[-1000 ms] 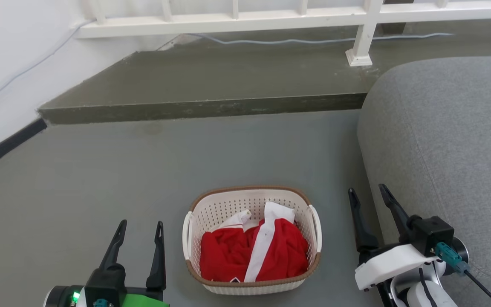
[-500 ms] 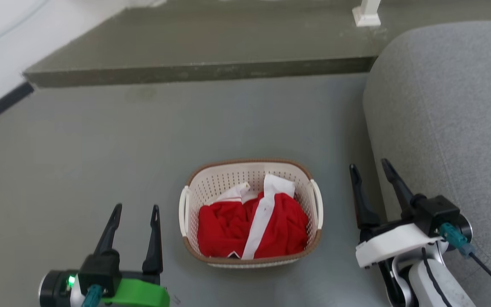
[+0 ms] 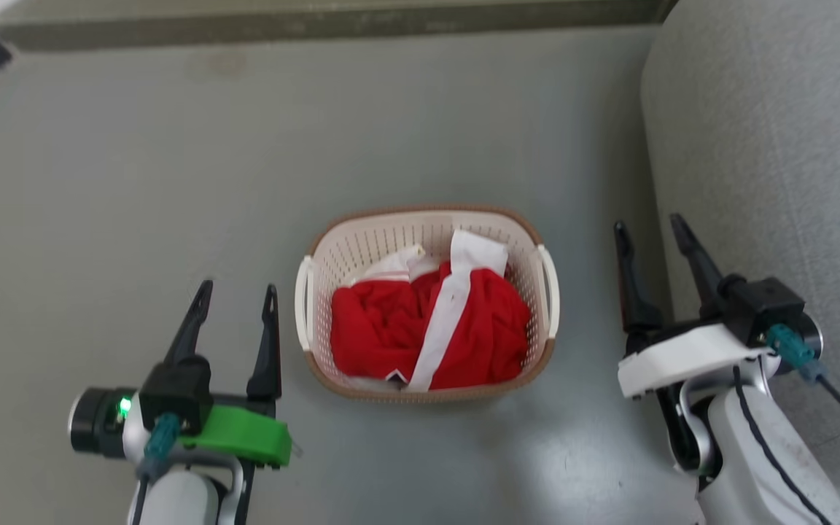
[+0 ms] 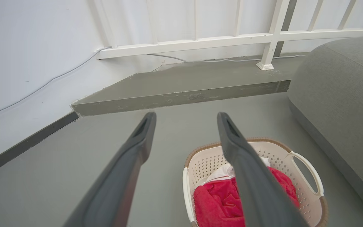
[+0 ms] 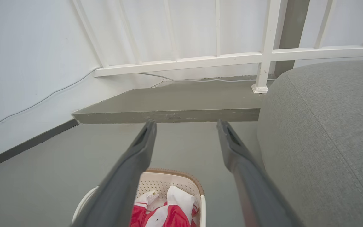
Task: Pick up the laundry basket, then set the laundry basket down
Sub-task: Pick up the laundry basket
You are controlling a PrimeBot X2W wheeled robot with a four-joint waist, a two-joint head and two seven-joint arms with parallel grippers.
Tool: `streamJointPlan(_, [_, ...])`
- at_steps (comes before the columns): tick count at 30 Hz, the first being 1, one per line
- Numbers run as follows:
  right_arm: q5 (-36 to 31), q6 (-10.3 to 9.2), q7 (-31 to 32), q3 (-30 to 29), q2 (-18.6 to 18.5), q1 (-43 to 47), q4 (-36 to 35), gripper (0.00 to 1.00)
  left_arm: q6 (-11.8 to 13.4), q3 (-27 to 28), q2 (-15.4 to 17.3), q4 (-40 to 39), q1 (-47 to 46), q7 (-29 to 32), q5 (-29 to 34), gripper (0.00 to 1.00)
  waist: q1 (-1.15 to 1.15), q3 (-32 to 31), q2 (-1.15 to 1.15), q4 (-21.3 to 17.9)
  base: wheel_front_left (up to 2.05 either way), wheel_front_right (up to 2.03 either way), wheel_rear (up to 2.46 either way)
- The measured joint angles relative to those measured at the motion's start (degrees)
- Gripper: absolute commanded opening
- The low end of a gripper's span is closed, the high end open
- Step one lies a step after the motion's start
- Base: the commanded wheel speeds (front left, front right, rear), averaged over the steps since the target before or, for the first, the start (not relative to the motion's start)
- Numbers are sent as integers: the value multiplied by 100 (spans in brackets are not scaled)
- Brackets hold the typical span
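Note:
The laundry basket (image 3: 362,244) stands on the grey floor between my arms, cream perforated plastic with a brown rim and white side handles, holding a red and white garment (image 3: 427,328). My left gripper (image 3: 236,290) is open just left of its left handle, not touching it. My right gripper (image 3: 648,226) is open to the right of the right handle, apart from it. From the left wrist the laundry basket (image 4: 206,160) lies low beside my open left gripper (image 4: 186,116). From the right wrist the laundry basket (image 5: 181,179) sits below my open right gripper (image 5: 186,123).
A large grey cushioned seat (image 3: 777,146) stands close on the right, right next to the right gripper. A raised concrete step (image 4: 181,94) runs across ahead, with a white railing (image 4: 232,39) and a cable behind it. A white wall (image 4: 27,63) bounds the left.
The head camera has tilted down, so the step and railing slid up, the railing out of the picture and the step to its top edge. Both grippers stay open on either side of the basket.

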Motion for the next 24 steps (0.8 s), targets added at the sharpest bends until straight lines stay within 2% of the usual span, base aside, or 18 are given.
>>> streamJointPlan(12, [2, 42, 0, -300, -68, -672, 446, 100, -110, -36, -27, 697, -848, 0, -1, 100, 0, 875, 0, 71, 0, 0, 0])
streamJointPlan(24, [3, 43, 0, -437, -124, -1394, 1195, 100, -193, -5, -76, 1457, -1731, 0, -142, 100, 1, 1735, 0, 205, 0, 0, 0])
